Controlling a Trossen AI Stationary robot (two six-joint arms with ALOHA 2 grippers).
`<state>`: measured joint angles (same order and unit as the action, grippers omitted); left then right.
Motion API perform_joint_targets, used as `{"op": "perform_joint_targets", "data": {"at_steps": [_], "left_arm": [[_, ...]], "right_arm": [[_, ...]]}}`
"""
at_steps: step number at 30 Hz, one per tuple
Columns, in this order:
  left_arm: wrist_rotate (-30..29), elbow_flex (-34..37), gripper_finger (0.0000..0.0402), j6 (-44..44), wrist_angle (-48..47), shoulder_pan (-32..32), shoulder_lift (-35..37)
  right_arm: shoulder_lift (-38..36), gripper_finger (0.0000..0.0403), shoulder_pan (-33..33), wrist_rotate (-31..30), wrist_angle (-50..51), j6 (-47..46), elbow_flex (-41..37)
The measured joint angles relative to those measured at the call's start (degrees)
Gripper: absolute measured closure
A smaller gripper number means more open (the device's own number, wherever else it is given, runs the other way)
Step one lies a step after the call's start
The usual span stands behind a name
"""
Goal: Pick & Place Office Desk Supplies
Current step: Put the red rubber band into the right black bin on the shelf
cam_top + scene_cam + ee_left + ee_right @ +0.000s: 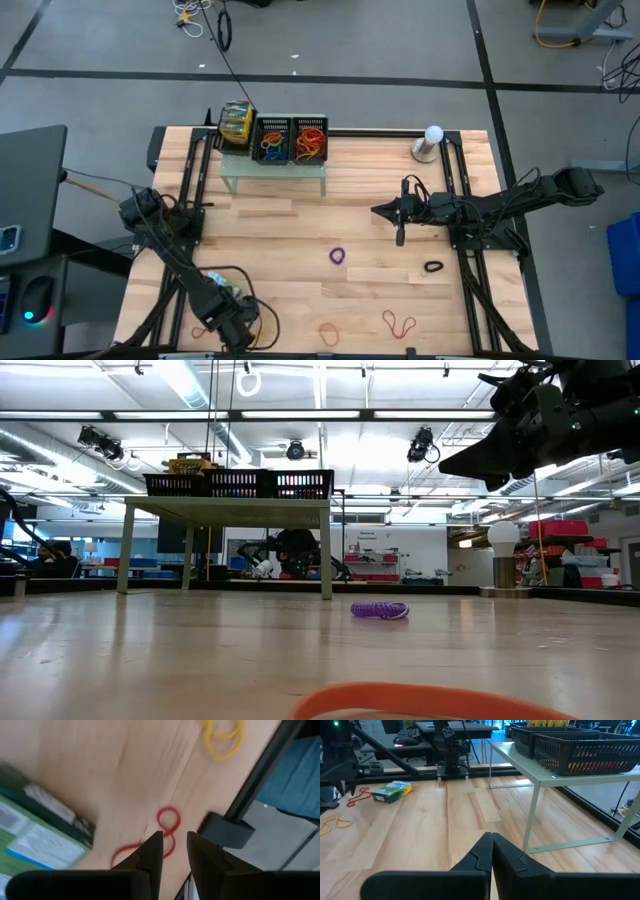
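My left gripper (175, 839) (222, 325) points down at the table's near left corner, open with a narrow gap. A red rubber band (167, 826), twisted into a figure eight, lies flat on the wood right under its fingertips. A green-white-blue packet (37, 837) (392, 791) lies flat beside it, and a yellow band (222, 737) lies further off. Purple (337, 256), black (433, 267) and orange (400, 323) bands lie on the table. My right gripper (492, 837) (400, 232) hangs shut over the right half. My left gripper comes at the red band's twisted middle (169, 834) from above, its fingers pointing down, one on each side of the crossing. Whether the fingertips touch the band or the wood, I cannot tell.
A pale-green shelf (275, 170) stands at the far edge, bearing black mesh trays (290, 140) with bands in them and a yellow box (237, 123). A light bulb on a stand (432, 142) is at the far right. Black frame rails (260, 780) run along the table's sides.
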<state>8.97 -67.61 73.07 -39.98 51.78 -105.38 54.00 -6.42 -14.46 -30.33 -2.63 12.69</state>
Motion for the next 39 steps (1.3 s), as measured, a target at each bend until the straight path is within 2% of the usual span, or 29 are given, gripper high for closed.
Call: {"op": "perform_joint_targets", "data": {"at_steps": [8, 15, 27, 30, 35, 37, 39], "left_arm": [[1.7, 0.0, 0.0307, 9.6, 1.6, 1.9, -3.9], [-1.5, 0.0, 0.0307, 15.0, 1.7, 2.1, -4.5], [-3.1, -0.1, 0.0309, 19.4, 3.0, 2.5, -6.7], [-4.4, -0.1, 0.0325, 21.1, 2.2, 2.5, -6.6], [-7.9, -0.7, 0.0389, 22.1, 0.5, 2.8, -6.6], [-9.5, -1.8, 0.0395, 20.8, -1.3, 2.8, -6.6], [-13.7, -3.1, 0.0396, 18.9, -5.2, 2.2, -5.8]], "right_arm": [[0.0, 0.0392, 0.0, 0.0, 0.0, 0.0, 0.0], [0.0, 0.0392, 0.0, 0.0, -0.2, 0.0, 0.0], [0.0, 0.0392, 0.0, 0.0, -0.6, 0.0, 0.0], [0.0, 0.0392, 0.0, 0.0, -0.6, 0.0, 0.0], [0.0, 0.0392, 0.0, 0.0, -0.6, 0.0, 0.0], [0.0, 0.0392, 0.0, 0.0, -0.6, 0.0, 0.0], [0.0, 0.0392, 0.0, -0.2, -0.7, 0.1, 0.0]]}}
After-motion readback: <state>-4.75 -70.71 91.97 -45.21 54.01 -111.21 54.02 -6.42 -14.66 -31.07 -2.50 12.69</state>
